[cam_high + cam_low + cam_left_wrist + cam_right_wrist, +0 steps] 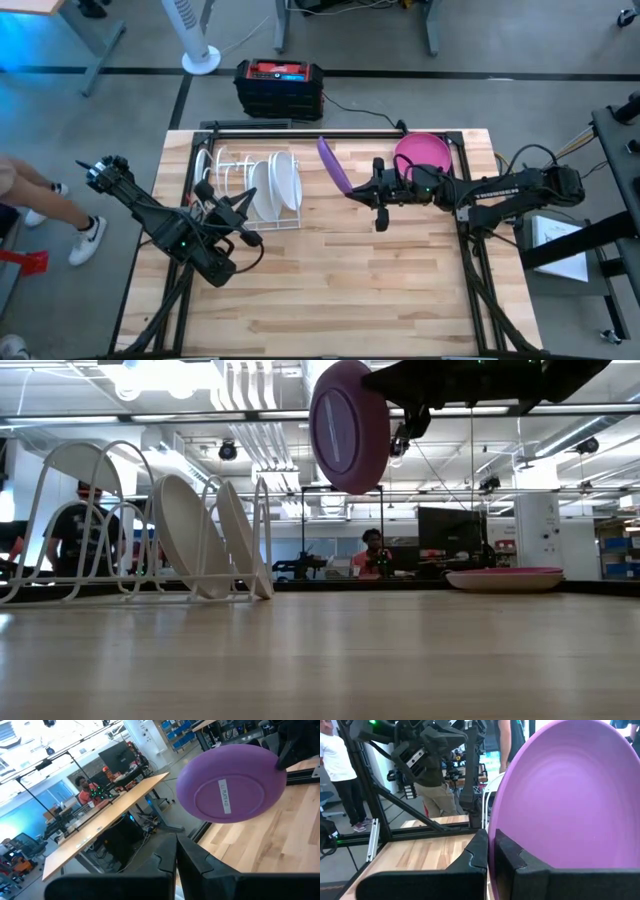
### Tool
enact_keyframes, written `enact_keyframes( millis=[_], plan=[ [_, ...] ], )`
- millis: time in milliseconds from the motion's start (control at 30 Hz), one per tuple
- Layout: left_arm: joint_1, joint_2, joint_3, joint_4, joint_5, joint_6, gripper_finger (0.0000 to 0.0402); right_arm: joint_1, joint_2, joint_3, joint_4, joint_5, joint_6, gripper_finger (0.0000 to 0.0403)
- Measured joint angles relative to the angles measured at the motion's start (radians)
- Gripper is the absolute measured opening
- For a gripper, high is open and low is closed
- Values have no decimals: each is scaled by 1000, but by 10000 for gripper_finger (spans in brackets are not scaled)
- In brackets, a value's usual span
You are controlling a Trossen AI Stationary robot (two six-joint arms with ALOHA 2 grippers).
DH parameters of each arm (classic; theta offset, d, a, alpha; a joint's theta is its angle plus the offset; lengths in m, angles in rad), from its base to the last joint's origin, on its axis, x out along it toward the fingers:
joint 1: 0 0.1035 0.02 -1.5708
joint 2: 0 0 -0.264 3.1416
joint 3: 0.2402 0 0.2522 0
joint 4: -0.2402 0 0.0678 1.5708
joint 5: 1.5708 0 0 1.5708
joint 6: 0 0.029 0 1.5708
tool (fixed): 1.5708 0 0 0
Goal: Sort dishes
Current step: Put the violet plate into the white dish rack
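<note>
A purple plate [332, 165] stands on edge in the air over the table's middle, its underside [227, 790] turned toward the left arm. My right gripper [352, 190], reaching in from the right, is shut on it. A magenta dish [422, 152] lies flat on the table at the far right. Two white plates [275, 185] stand on edge in the slots of a white wire rack [225, 165] at the far left. My left gripper [240, 212] waits, shut, beside the rack's near side with nothing in it. My right gripper pinches the purple plate's rim [492, 837] between its two fingers, one on the hollow side and one on the underside. The fingers come about level from the table's right. The plate stands upright on edge, lifted well clear of the table [348, 425].
A black frame rail [330, 133] runs along the table's far edge, and a black and red box [278, 85] sits on the floor behind it. Bare wood [340, 290] spans the near half. People [372, 552] stand in the room beyond.
</note>
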Motion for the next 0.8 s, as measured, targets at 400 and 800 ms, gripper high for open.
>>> enact_keyframes(
  millis=[400, 800],
  plan=[
    [0, 0, 0, 0, 0, 0, 0, 0, 0, 0, 0, 0, -9, 0],
    [-1, 0, 0, 0, 0, 0, 0, 0, 0, 0, 0, 0, -13, 0]
  ],
)
